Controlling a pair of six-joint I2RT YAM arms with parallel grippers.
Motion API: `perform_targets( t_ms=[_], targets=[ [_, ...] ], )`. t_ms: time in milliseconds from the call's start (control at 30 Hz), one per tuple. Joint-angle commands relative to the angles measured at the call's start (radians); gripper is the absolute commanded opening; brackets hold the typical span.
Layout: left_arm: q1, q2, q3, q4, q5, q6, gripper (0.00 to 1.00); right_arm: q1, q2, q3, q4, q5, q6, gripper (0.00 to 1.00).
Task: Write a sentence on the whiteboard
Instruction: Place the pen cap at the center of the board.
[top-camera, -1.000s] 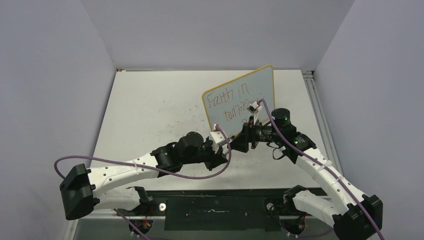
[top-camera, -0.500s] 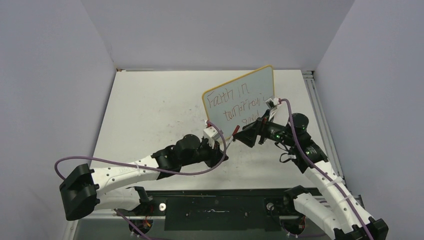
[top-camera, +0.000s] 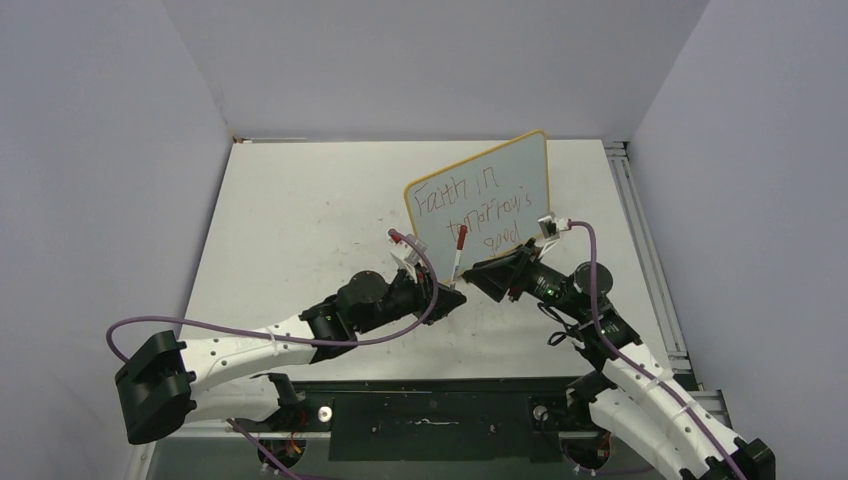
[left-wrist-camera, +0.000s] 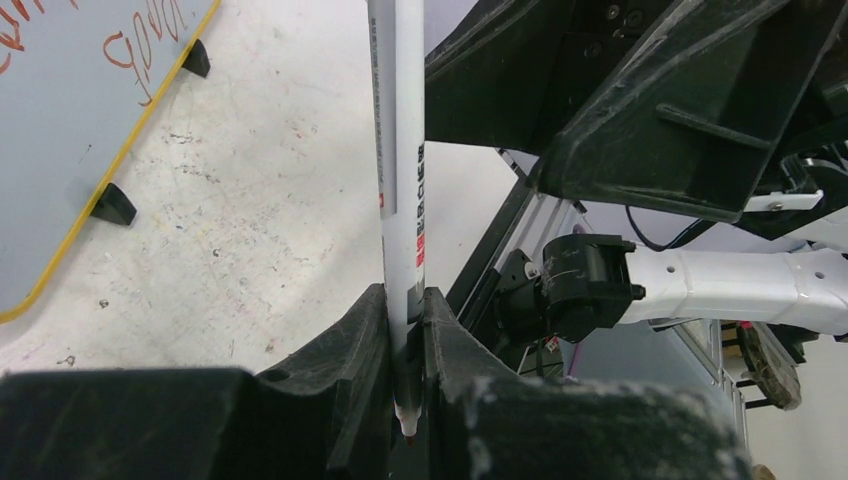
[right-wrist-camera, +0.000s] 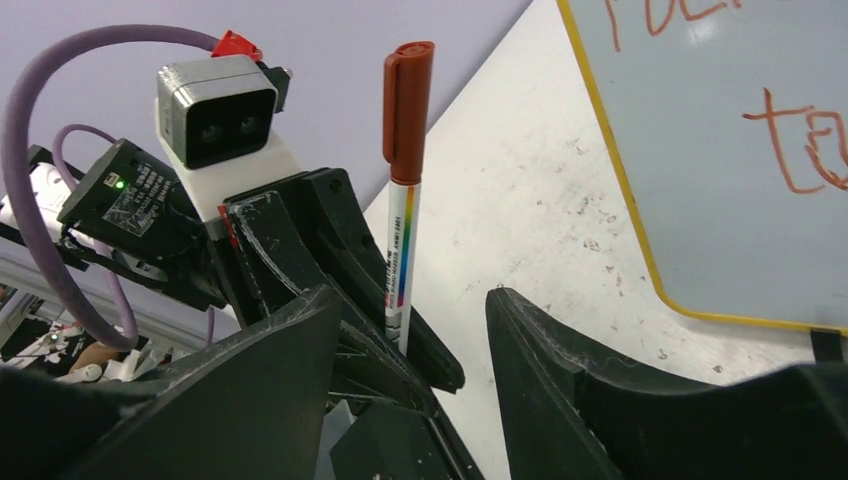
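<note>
The whiteboard (top-camera: 520, 160) stands tilted at mid-table, with the sentence (top-camera: 470, 205) in reddish-brown letters, "Faith in tomorrow's good", over three lines. My left gripper (top-camera: 452, 293) is shut on a white marker (top-camera: 459, 252), holding it upright with its red cap on top. In the left wrist view the marker (left-wrist-camera: 398, 150) sits clamped between my fingers (left-wrist-camera: 350, 350), its bare tip down between them. My right gripper (top-camera: 480, 273) is open and empty just right of the marker. In the right wrist view the marker (right-wrist-camera: 404, 230) stands between and beyond my open fingers (right-wrist-camera: 560, 360).
The two arms meet close together in front of the board's lower left corner (left-wrist-camera: 30, 300). The board's black feet (left-wrist-camera: 113, 205) rest on the scuffed white tabletop (top-camera: 300, 220). Purple walls close in the table on three sides; a metal rail (top-camera: 640, 220) runs along the right edge.
My right gripper rose a little and closed slightly, still empty. My left gripper now holds the marker upright and has shifted slightly right.
</note>
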Motion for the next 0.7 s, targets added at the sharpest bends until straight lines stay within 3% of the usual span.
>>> perform_targets(
  t_ms=[0,233,333,500,667],
  targets=[
    [-0.007,-0.018,-0.008,0.088,-0.008,-0.041,0.00,0.046,0.037,-0.009,0.203,0.038,0.080,0.54],
    [-0.009,-0.015,-0.007,0.113,0.008,-0.056,0.00,0.134,0.113,-0.001,0.261,0.074,0.088,0.51],
    [-0.010,-0.017,-0.007,0.113,0.008,-0.055,0.00,0.157,0.140,0.002,0.266,0.088,0.087,0.46],
    [-0.010,-0.026,-0.014,0.109,0.008,-0.055,0.00,0.171,0.157,-0.010,0.308,0.119,0.099,0.31],
    [-0.008,-0.033,-0.017,0.095,0.035,-0.039,0.04,0.174,0.160,-0.002,0.281,0.141,0.057,0.06]
  ],
)
